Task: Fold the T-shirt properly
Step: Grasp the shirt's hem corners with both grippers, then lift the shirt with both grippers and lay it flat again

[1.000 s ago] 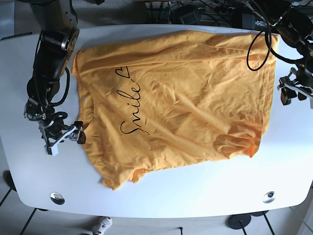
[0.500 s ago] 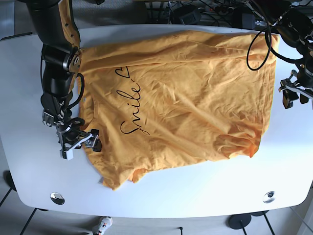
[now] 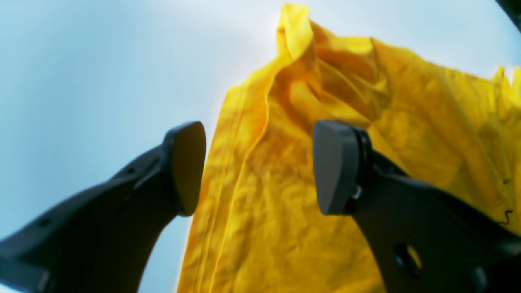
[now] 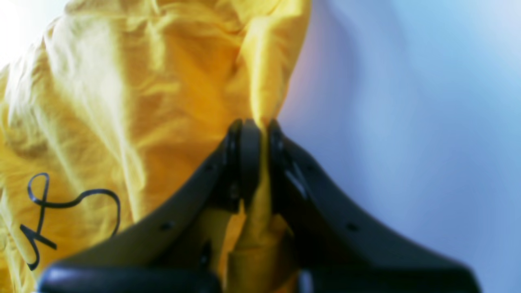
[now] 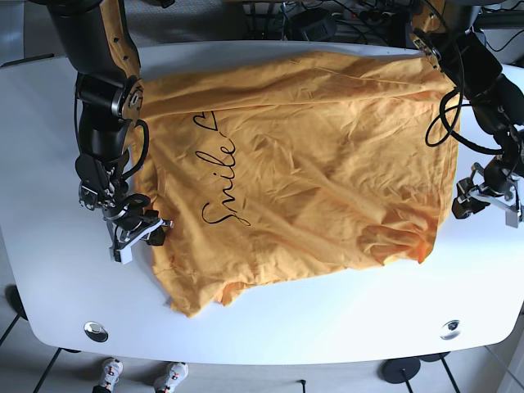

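Fabric is already pinched on one side only: the right gripper (image 4: 260,134) has its jaws closed tight on a fold of the single orange T-shirt (image 5: 303,164), the cloth standing up between the pads at the shirt's edge nearest that arm, close to the start of the black "Smile" lettering (image 5: 221,184). The left gripper (image 3: 256,167) hangs with its jaws spread wide and nothing between them; the opposite hem of the shirt lies directly beneath and ahead of it, the seam running away from the gripper along its line of sight, so a straight descent should straddle that edge. From the base view this gripper sits just off the cloth's border above the white table (image 5: 270,327) (whether a fingertip touches fabric there is hard to say at that size). The shirt is spread flat but wrinkled, its long axis running from one gripper to the other, so each arm is nearest its own end. Count: one shirt, two arms, one of them holding.
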Tool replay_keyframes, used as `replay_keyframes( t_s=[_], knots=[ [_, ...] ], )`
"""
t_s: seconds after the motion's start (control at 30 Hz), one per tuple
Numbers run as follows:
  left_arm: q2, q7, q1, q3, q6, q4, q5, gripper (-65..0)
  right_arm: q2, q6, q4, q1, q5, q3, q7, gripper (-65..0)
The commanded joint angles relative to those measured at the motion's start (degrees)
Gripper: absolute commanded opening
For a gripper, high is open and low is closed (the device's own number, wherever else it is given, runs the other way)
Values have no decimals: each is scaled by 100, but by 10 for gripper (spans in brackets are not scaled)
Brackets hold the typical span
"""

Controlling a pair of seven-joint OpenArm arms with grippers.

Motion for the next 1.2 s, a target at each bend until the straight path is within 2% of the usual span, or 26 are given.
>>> replay_keyframes(
  t_s=[0.03, 0.13, 0.23, 0.4, 0.5, 0.67, 0.7, 0.73, 0.77, 0.8, 0.83, 0.87, 0.9, 0.97, 1.03, 1.1, 1.13, 1.2],
  knots=[
    [-250, -433, -291, 344, -28, -380, -113, -207, 35, 15, 44, 154, -20, -6, -1, -625],
    [-364, -934, -528, 801, -28, -1039, -113, -93, 53, 15, 44, 136, -20, -6, -1, -625],
    [-540, -1382, -695, 1373, -28, -1575, -113, -89, 53, 32, 44, 136, -20, -6, -10, -625],
    [-663, -1857, -880, 1786, -28, -2446, -113, -89, 27, 32, 44, 136, -20, -6, -10, -625],
    [-707, -1901, -880, 2190, -55, -2665, -130, -86, 27, 32, 44, 127, -20, -6, -10, -625],
    [-654, -1901, -862, 2261, -55, -2727, -122, -92, 18, 32, 44, 118, 24, 3, -10, -625],
    [-549, -1883, -862, 2269, -55, -2727, -113, -108, 18, 50, 44, 118, 33, 12, -10, -625],
    [-496, -1865, -853, 2340, -55, -2727, -113, -151, 18, 67, 53, 118, 33, 20, -1, -625],
    [-452, -1901, -862, 2533, -46, -2727, -113, -235, 27, 67, 70, 118, 33, 29, -1, -625],
    [-434, -2015, -871, 2762, -37, -2727, -122, -388, 27, 76, 211, 75, 42, 29, -1, -626],
    [-425, -2147, -880, 2858, -28, -2727, -122, -499, 18, 76, 343, -22, 42, 20, -1, -626],
    [-381, -2279, -880, 2920, -28, -2718, -122, -593, 9, 76, 518, -101, 42, 20, -19, -628],
    [-320, -2367, -880, 2946, -28, -2718, -113, -650, -26, 76, 659, -180, 42, 12, -19, -628],
    [-276, -2367, -889, 2964, -28, -2639, -139, -650, -114, 76, 905, -374, 42, 12, -28, -628],
    [-276, -2358, -827, 2929, -55, -2015, -157, -650, -140, 76, 1406, -673, 50, 20, -54, -629],
    [-276, -2094, -475, 2806, -55, -1074, -166, -650, -140, 85, 2048, -980, 50, 56, -406, -629],
    [-276, -1971, -317, 2603, -55, -670, -166, -650, -140, 155, 2347, -1104, 50, 56, -555, -629],
    [-223, -1663, -27, 2190, -55, 7, -166, -650, -140, 410, 3094, -1446, 50, 56, -863, -631]
  ],
)
